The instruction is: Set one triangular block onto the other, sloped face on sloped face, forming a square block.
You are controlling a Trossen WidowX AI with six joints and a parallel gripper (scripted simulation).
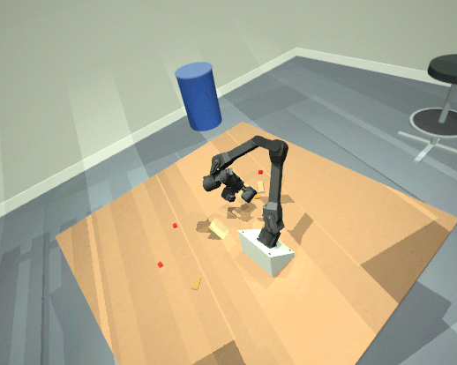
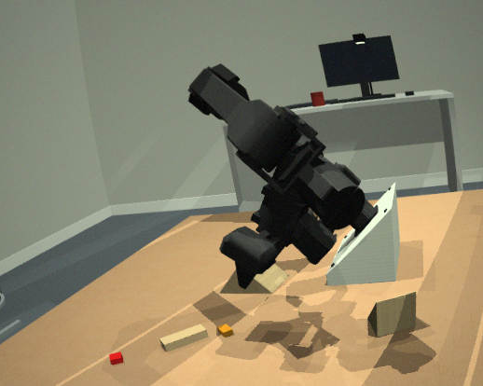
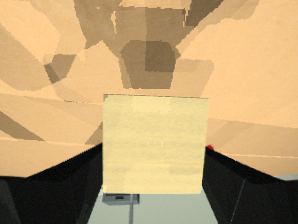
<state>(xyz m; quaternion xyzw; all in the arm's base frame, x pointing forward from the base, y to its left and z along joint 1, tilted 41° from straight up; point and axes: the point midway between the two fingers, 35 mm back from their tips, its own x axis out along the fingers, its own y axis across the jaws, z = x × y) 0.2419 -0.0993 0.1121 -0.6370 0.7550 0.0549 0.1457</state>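
My gripper (image 1: 239,197) (image 2: 279,272) (image 3: 151,146) is shut on one triangular block (image 2: 271,279) (image 3: 155,125), holding it above the table, over the gripper's shadow. In the wrist view its pale square face fills the space between the fingers; in the top view I cannot make it out. The other triangular block (image 1: 219,229) (image 2: 396,314) rests on the table near the arm's base, apart from the gripper, with a triangular end and a broad upright face showing in the exterior view. The held block's underside is hidden.
A pale bar (image 1: 260,187) (image 2: 185,337) and an orange cube (image 1: 258,197) (image 2: 225,330) lie near the gripper, a red cube (image 1: 260,172) (image 2: 117,358) beyond. Two more red cubes (image 1: 175,225) (image 1: 160,264) and a flat orange block (image 1: 196,283) lie leftward. The white base (image 1: 256,251) (image 2: 380,261) carries the arm.
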